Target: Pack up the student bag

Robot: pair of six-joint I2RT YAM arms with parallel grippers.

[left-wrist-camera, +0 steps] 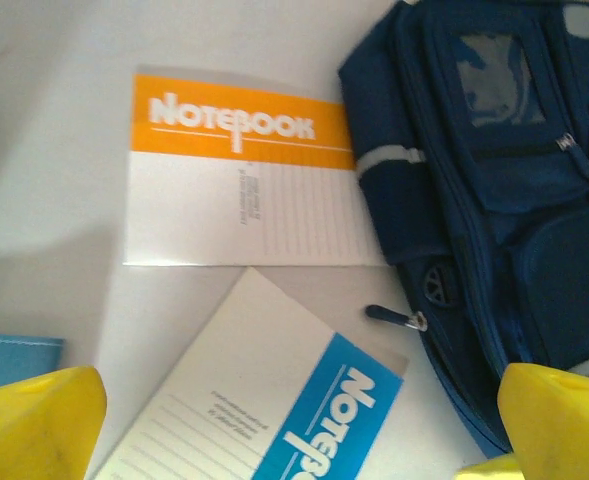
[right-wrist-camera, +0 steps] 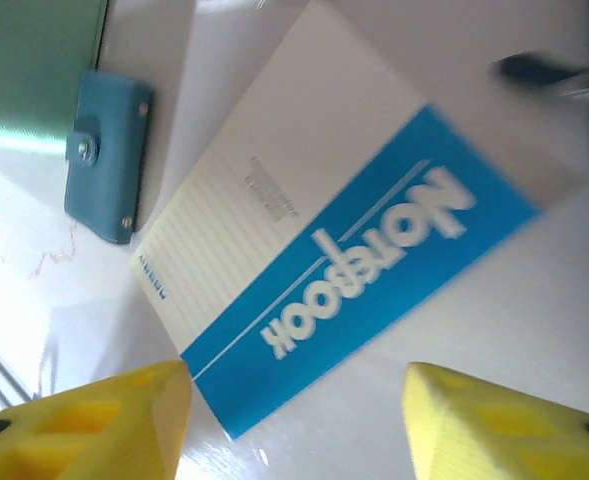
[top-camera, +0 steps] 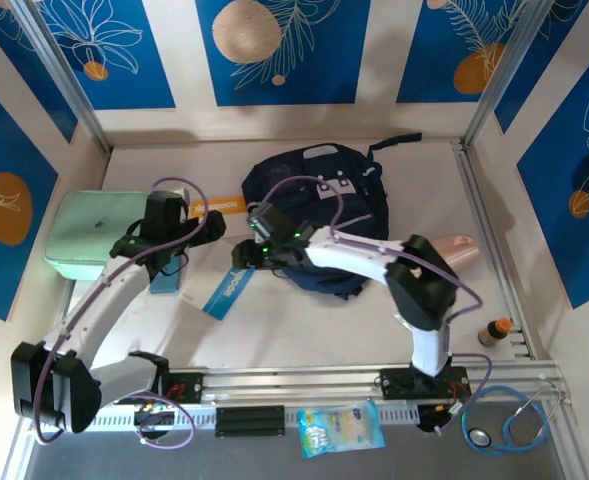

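The student bag (top-camera: 319,190), a dark navy backpack, lies at the table's middle back, and its front pockets (left-wrist-camera: 504,200) fill the right of the left wrist view. An orange notebook (left-wrist-camera: 239,170) lies flat just left of it. A blue notebook (top-camera: 228,290) lies in front of that, tilted on the table. My left gripper (top-camera: 202,228) hangs open above the two notebooks with nothing between its yellow fingers (left-wrist-camera: 34,420). My right gripper (right-wrist-camera: 294,420) hovers open over the blue notebook (right-wrist-camera: 344,240), its jaws apart and off the cover.
A mint green case (top-camera: 92,235) sits at the left, with a small blue wallet (top-camera: 166,276) beside it. A peach-coloured object (top-camera: 462,250) lies right of the bag. A small bottle (top-camera: 495,331), a stethoscope (top-camera: 509,420) and a snack packet (top-camera: 341,430) sit near the front rail.
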